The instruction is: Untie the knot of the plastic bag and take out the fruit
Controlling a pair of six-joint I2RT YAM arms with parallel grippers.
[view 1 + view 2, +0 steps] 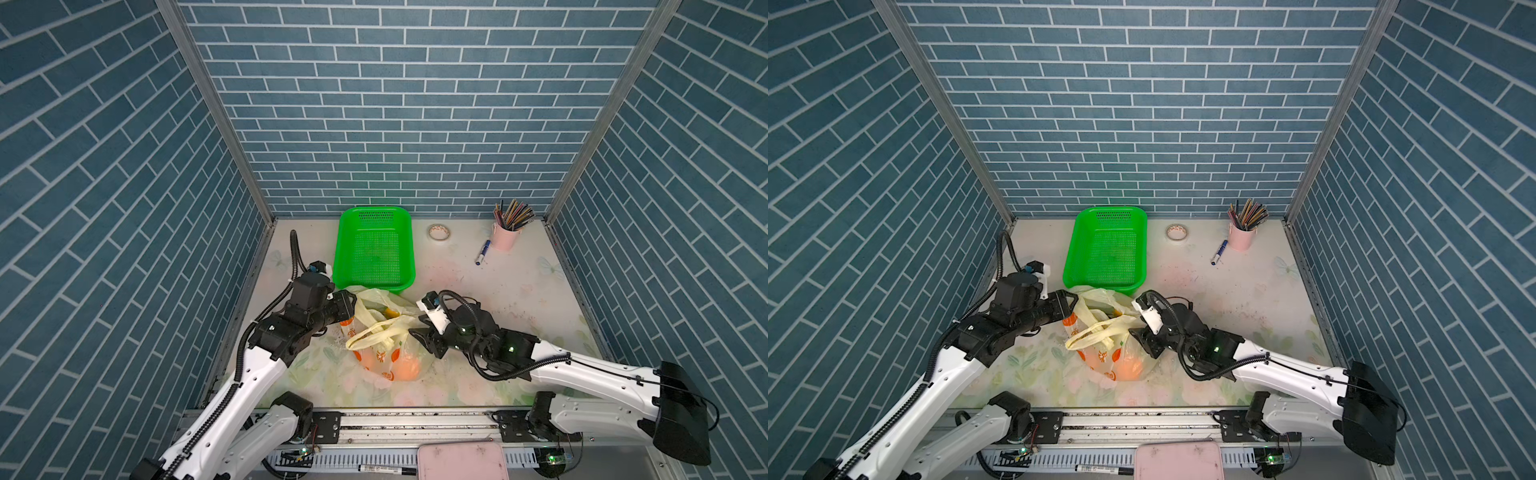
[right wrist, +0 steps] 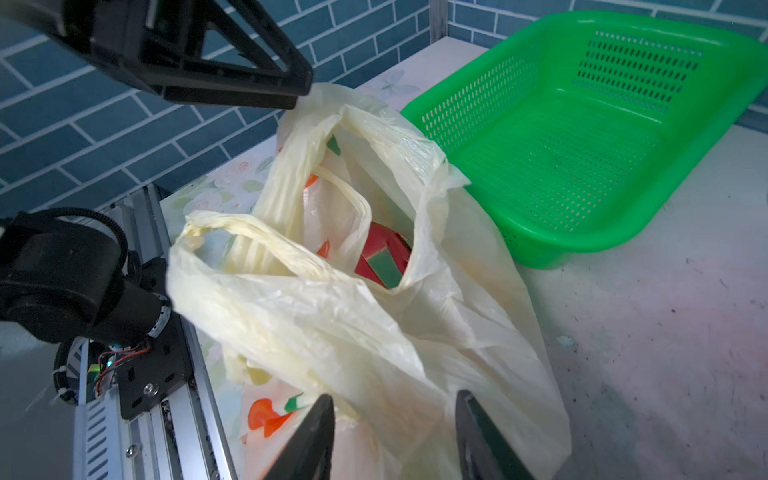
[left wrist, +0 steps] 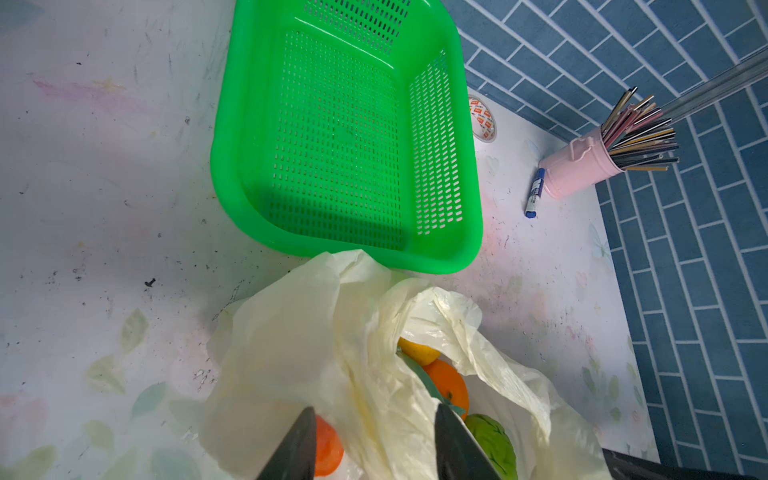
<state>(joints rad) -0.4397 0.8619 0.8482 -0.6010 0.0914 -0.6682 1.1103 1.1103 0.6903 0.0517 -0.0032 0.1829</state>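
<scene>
**Bag [image 1: 382, 332] handling notes, mouth open and both grippers loose**

The bag sat right between the two grippers, slumped on the table with its mouth gaping. The left gripper [image 3: 374, 409] had its jaws well apart with a fold of film lying between them, not pinched. Same story for the right gripper [image 2: 395, 395]: jaws spread, film between the tips, nothing clamped.

I couldn't find a tight knot. The handles [image 2: 266, 237] just ahead of the right gripper looked like loose, twisted loops, so my guess was it had come undone.

The film looked thin, soft and slippery, so it'd likely bunch and slide rather than hold shape. The ropey handles seemed the best grab points.

The fruit looked firm and round, probably prone to rolling. An orange [image 3: 451, 386], a yellow one [image 3: 417, 351] and a green one [image 3: 494, 440] showed just past the left jaws. The dragon fruit [image 2: 384, 253] sat deeper, ahead of the right gripper. The basket [image 3: 415, 262] was beyond the bag.
</scene>
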